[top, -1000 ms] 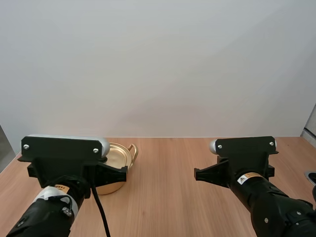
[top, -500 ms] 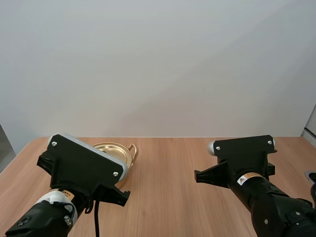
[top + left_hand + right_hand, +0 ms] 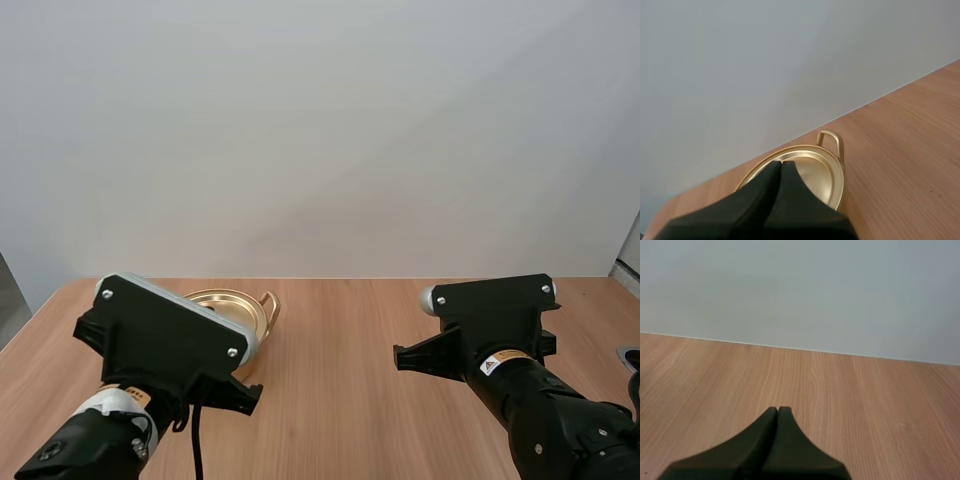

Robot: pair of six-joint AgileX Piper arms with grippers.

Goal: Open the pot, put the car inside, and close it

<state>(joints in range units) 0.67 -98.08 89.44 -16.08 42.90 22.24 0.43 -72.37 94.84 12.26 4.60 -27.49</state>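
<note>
By the pot (image 3: 816, 176): left gripper (image 3: 780, 166) clenched, empty | right gripper (image 3: 777, 411) clenched, empty, over table (image 3: 875, 390)

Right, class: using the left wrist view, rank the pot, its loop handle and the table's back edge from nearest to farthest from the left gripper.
Measured from the left gripper, whose fingers lie shut together:
1. The pot: nearest, its golden top right at the tips.
2. The loop handle: on the pot's far side, beyond the tips.
3. The table's back edge: farthest, along the wall.
</note>
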